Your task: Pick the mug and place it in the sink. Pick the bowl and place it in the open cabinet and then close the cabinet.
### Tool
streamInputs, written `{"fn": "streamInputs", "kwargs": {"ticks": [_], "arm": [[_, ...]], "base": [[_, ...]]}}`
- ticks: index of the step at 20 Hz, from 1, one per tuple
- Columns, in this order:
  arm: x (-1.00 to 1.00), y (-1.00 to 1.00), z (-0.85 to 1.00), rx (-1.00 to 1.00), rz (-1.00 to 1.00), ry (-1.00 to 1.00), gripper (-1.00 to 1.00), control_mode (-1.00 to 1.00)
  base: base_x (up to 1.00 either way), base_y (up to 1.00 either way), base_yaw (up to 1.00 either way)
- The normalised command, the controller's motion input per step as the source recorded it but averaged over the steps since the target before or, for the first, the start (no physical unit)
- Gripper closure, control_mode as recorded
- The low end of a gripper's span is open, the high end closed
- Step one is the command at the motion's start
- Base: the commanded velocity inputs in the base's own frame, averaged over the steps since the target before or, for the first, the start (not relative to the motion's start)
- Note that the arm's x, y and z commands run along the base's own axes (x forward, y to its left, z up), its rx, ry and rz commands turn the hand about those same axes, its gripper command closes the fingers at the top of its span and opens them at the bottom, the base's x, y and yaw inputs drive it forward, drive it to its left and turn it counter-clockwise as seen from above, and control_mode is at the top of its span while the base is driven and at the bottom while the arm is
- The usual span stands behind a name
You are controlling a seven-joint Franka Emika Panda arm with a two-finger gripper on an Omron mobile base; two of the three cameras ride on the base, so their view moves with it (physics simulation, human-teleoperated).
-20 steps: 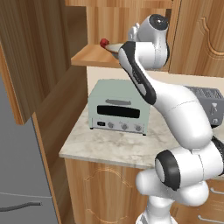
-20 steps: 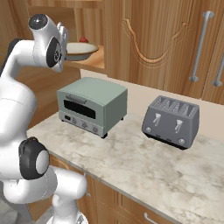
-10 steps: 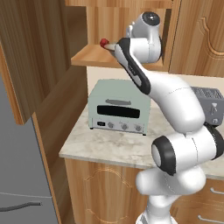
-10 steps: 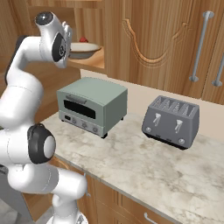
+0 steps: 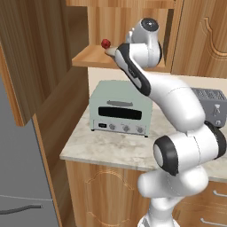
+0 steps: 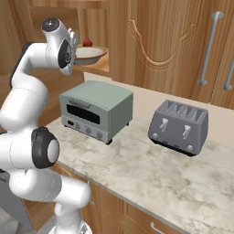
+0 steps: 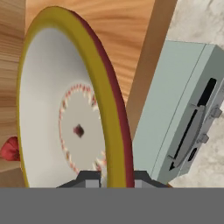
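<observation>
We are in the second half of the task: the bowl (image 7: 65, 109) is being put into the open cabinet (image 5: 133, 13). Our pincer (image 7: 111, 177) is nearly closed, its two tips pinching the bowl's rim between them, one tip inside the rim and one outside. In the hand view the bowl rises straight up from the tips, whitish inside facing us, with the shelf (image 7: 109, 26) boards behind it. In the right base view the bowl (image 6: 89, 55) sits level over the shelf (image 6: 100, 68), just past the hand; whether it already rests on the wood or hangs just above it we cannot tell.

A small red thing (image 7: 9, 148) lies just beside the bowl, on the far side from the oven (image 7: 183, 109). The oven stands below the pincer on the tabletop (image 6: 160, 169), with the toaster (image 6: 180, 125) further along.

We judge the placing close to done. The next move calls for settling the bowl flat on the shelf, spreading the tips, and drawing the hand straight back clear of the rim so the bowl is not dragged off the edge. After that the cabinet door (image 5: 31, 53), standing wide on the side away from the oven, must be swung shut.
</observation>
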Motion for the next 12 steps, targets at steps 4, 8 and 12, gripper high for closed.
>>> {"fn": "streamInputs", "kwargs": {"ticks": [4, 8, 12], "arm": [[0.29, 0.0, -0.29, 0.0, 0.0, 0.0, 1.0, -1.0], [0.41, 0.0, -0.12, 0.0, 0.0, 0.0, 1.0, -1.0], [0.51, 0.0, 0.0, 0.0, 0.0, 0.0, 1.0, -1.0]], "base": [[0.0, 0.0, 0.0], [0.0, 0.0, 0.0], [0.0, 0.0, 0.0]]}}
